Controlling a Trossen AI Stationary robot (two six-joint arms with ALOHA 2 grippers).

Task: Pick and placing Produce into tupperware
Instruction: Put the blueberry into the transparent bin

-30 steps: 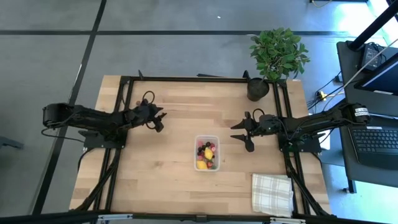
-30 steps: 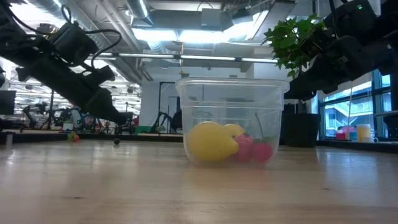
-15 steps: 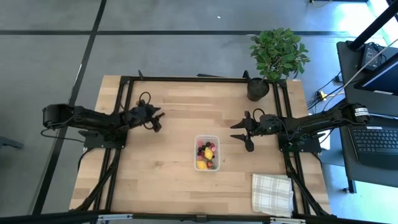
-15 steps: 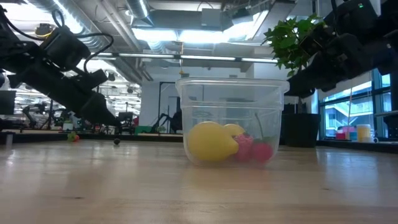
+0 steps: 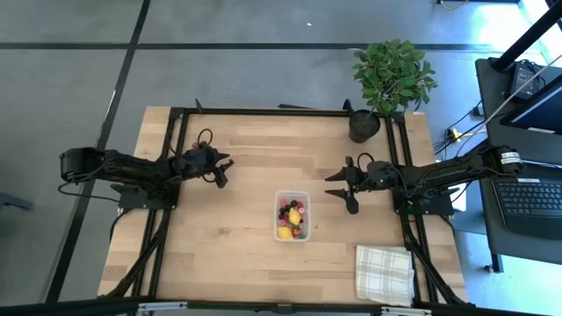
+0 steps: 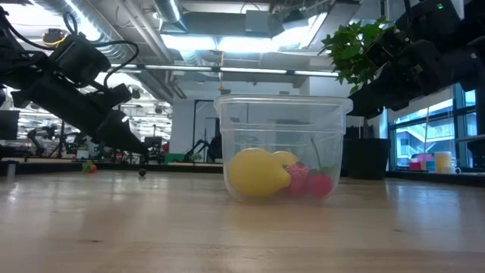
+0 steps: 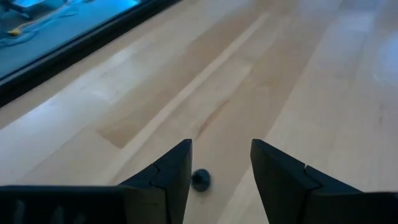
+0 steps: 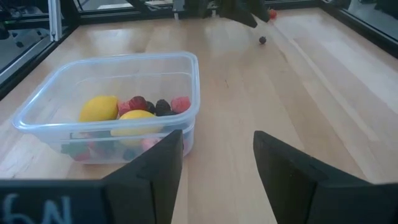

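From my station I saw a pale wooden table. On it stood the clear tub near the middle, a checked cloth at a front corner, a black plant pot at the back, and one dark berry lying loose.

White characters reading roughly "6N" on the dark body of the right arm's own gripper mount, at about seven o'clock in the right wrist view, partly cut off by the edge, no other legible text, labels or brands anywhere
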